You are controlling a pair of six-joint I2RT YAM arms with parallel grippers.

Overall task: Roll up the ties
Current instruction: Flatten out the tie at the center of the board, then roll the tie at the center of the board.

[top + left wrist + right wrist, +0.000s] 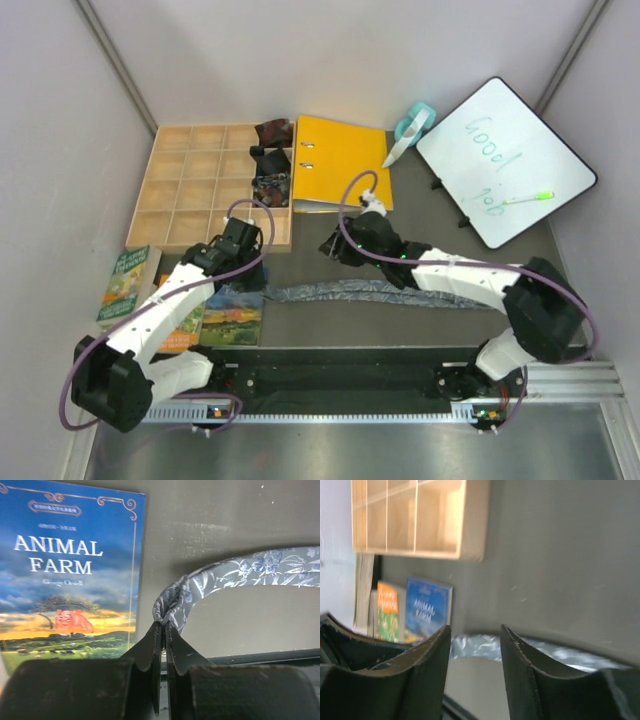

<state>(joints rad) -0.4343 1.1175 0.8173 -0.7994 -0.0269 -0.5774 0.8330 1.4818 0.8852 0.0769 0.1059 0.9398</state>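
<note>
Left wrist view: the left hand was pressed together on the end of the silvery grey-blue tie, pinching the fabric just beside the Animal Farm book. The tie stretched across the worktop, lower middle of the top view. The right hand was spread, with the tie showing beyond its fingers.

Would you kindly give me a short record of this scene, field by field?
left gripper: shut on the end of the grey-blue tie
right gripper: open, near the tie, holding nothing
tie state: unrolled, stretched across the table
rolled ties: three, in the right column of the wooden tray
beside left gripper: Animal Farm book
</note>
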